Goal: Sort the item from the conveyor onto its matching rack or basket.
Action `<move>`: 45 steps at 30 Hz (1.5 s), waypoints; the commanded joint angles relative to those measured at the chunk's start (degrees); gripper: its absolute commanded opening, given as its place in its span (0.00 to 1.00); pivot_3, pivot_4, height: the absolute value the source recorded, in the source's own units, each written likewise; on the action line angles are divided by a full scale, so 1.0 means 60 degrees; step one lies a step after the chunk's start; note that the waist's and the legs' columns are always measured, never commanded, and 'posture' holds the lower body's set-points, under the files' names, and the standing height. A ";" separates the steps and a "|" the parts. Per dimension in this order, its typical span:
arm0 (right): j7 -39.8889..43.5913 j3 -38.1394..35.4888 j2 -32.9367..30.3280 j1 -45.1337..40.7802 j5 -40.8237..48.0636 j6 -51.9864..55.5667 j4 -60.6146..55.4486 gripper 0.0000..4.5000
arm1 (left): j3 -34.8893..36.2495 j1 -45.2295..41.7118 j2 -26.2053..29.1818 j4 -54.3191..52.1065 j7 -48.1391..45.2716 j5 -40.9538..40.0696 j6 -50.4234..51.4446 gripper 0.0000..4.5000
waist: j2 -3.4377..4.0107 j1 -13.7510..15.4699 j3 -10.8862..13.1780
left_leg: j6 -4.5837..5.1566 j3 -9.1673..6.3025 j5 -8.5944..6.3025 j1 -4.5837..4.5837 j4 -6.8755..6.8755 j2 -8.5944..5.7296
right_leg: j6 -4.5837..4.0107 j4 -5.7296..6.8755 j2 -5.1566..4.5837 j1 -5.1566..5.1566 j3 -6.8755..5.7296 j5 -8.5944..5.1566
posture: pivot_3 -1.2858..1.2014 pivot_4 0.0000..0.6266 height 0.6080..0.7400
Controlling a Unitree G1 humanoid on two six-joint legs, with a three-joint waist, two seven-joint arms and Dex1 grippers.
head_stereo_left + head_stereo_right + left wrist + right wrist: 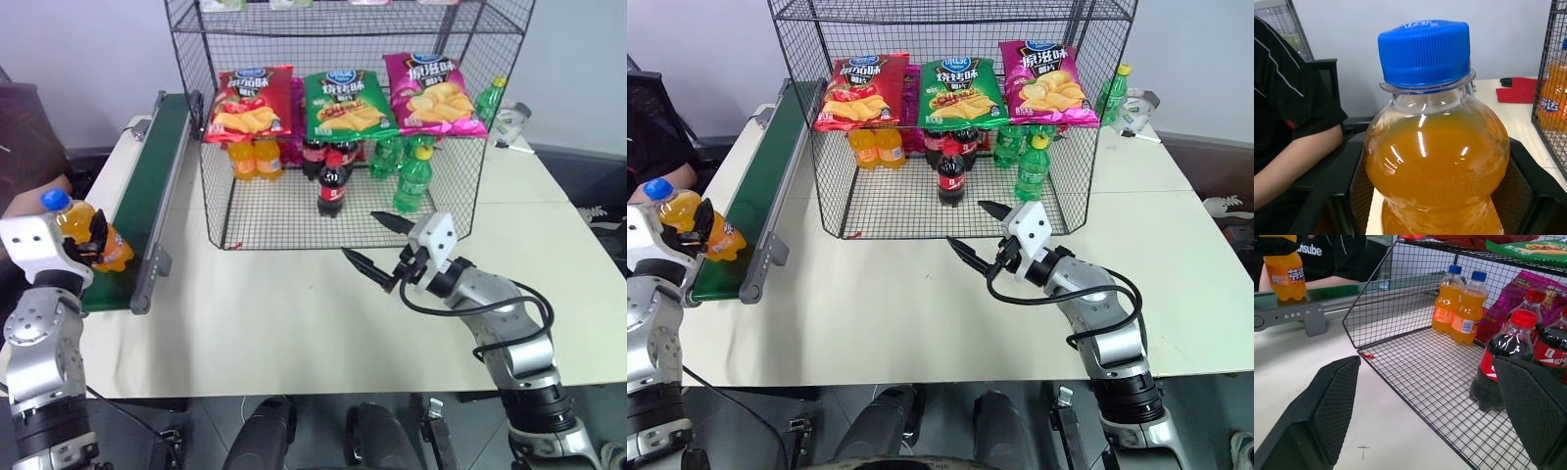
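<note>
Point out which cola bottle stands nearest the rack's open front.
The lone cola bottle ahead of the other colas, closest to the wire rack's front edge.

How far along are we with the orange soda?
Done: the left gripper is shut on the orange soda bottle, just above the conveyor. In hand: it is held at the belt's near end. Left: carry it to the rack beside the two orange bottles. The right gripper hangs open, holding nothing.
</note>
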 commanded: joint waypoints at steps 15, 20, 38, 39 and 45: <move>-0.0037 -0.0542 -0.0349 0.0018 0.0003 -0.0147 -0.0239 1.00 | -0.2783 -0.2091 0.0297 -0.2082 -0.1647 -0.0881 0.1692 0.59 | -0.0009 -0.0019 0.0008 | -0.0001 0.0001 0.0002 -0.0003 -0.0004 0.0000 | 0.0001 0.0005 0.0006 0.0028 -0.0003 0.0001 | 0.52 0.24 1.00; -0.0106 -0.0786 -0.0489 0.0182 -0.0023 -0.0266 -0.0195 1.00 | -0.3911 -0.3046 -0.0612 -0.0328 -0.1096 0.0551 0.0721 0.59 | -0.0010 -0.0010 0.0008 | -0.0001 0.0003 0.0003 -0.0004 0.0000 -0.0004 | 0.0003 0.0007 0.0007 0.0031 -0.0006 0.0002 | 0.52 0.24 1.00; -0.0640 -0.0907 -0.0559 0.0494 -0.0080 0.0229 -0.1038 1.00 | -0.4101 -0.6736 -0.2871 0.8644 0.0276 0.2304 -0.4450 0.59 | -0.0018 -0.0018 0.0010 | 0.0000 0.0004 0.0005 -0.0010 0.0015 -0.0016 | 0.0011 0.0028 0.0012 0.0027 -0.0014 0.0004 | 0.52 0.24 1.00; -0.0662 -0.0901 -0.0559 0.0477 -0.0077 0.0276 -0.1066 1.00 | -0.4084 -0.6818 -0.2891 0.8870 0.0345 0.2337 -0.4613 0.59 | -0.0018 -0.0018 0.0010 | 0.0000 0.0004 0.0006 -0.0010 0.0015 -0.0016 | 0.0011 0.0027 0.0012 0.0027 -0.0013 0.0004 | 0.52 0.24 1.00; -0.0701 -0.0830 -0.0544 0.0327 -0.0067 0.0406 -0.1075 1.00 | -0.4054 -0.7319 -0.2975 1.0119 0.0733 0.2450 -0.5165 0.59 | -0.0018 -0.0016 0.0010 | 0.0001 0.0004 0.0006 -0.0009 0.0017 -0.0020 | 0.0013 0.0032 0.0014 0.0027 -0.0015 0.0004 | 0.52 0.24 1.00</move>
